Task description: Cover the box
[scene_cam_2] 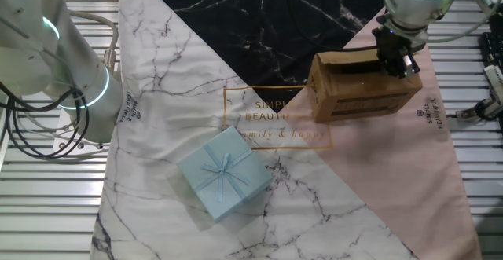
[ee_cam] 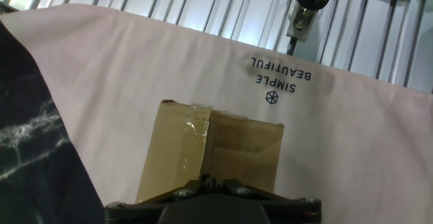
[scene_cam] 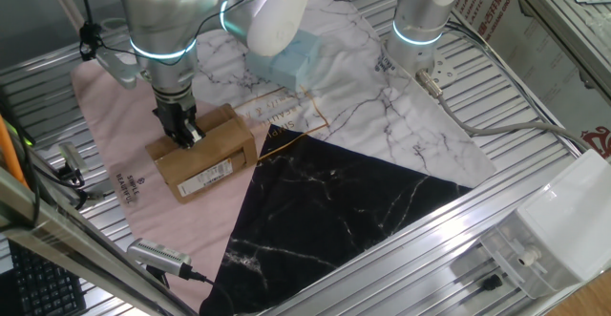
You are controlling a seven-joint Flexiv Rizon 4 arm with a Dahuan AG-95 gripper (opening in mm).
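The gripper, closed, presses on top of the box (which sits on the pink part of the cloth, at 9 o'clock from the black panel), so push straight down, keeping flaps flush.

I read "SIMPLE BEAUTIFUL" on the pink cloth; the box label print is illegible.
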